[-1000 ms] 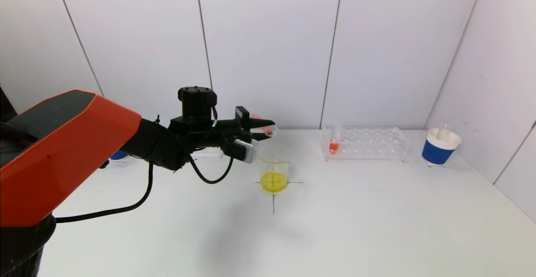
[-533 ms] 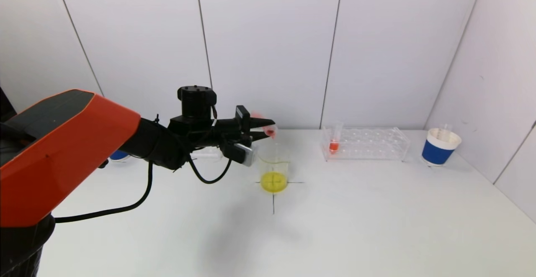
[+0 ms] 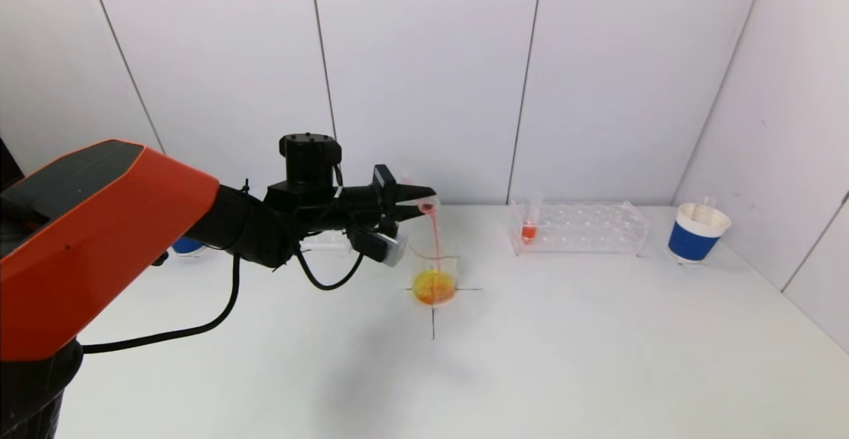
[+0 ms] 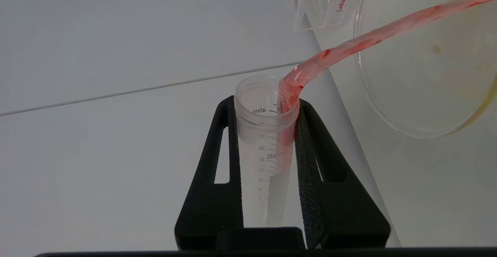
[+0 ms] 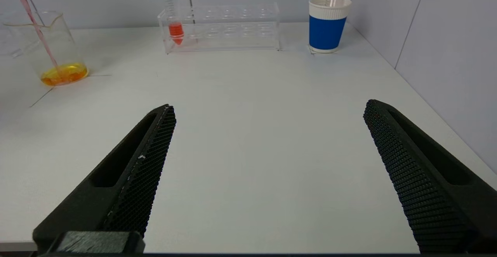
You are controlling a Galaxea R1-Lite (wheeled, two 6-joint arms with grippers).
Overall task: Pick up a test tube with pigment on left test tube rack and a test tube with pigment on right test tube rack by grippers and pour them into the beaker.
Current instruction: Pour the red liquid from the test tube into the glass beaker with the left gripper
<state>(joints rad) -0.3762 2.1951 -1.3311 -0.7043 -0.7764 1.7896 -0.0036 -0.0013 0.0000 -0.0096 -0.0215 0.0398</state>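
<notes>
Item: my left gripper [image 3: 424,201], clamped on a tipped tube [image 4: 265,140], hung above the beaker [image 3: 434,278] at worktop [image 3: 530,359] centre. Red pigment [image 3: 434,237] streamed into the yellow liquid. Rack [image 3: 580,227] with one red tube [image 3: 528,225] stood at 2 o'clock of the beaker. My right gripper [image 5: 268,171] was spread apart, empty, well above the worktop.

- Test tube [image 4: 264,148]: looking like clear, slightly frosted plastic with printed marks.
- Left gripper [image 4: 268,164]: showing matt black plastic, with rough foam-like pads [image 4: 306,171].
- Right gripper [image 5: 268,171]: its pads [image 5: 143,175] showing a fine mesh texture.
- Beaker [image 3: 434,273]: appearing clear, glossy.
- Rack [image 3: 584,227]: looking like clear glossy plastic.
- Cup [image 5: 328,26]: looking like paper, matt.
- Table [image 3: 564,346]: appearing smooth, matt white.
- Arm cover [image 3: 99,227]: showing smooth orange plastic.
</notes>
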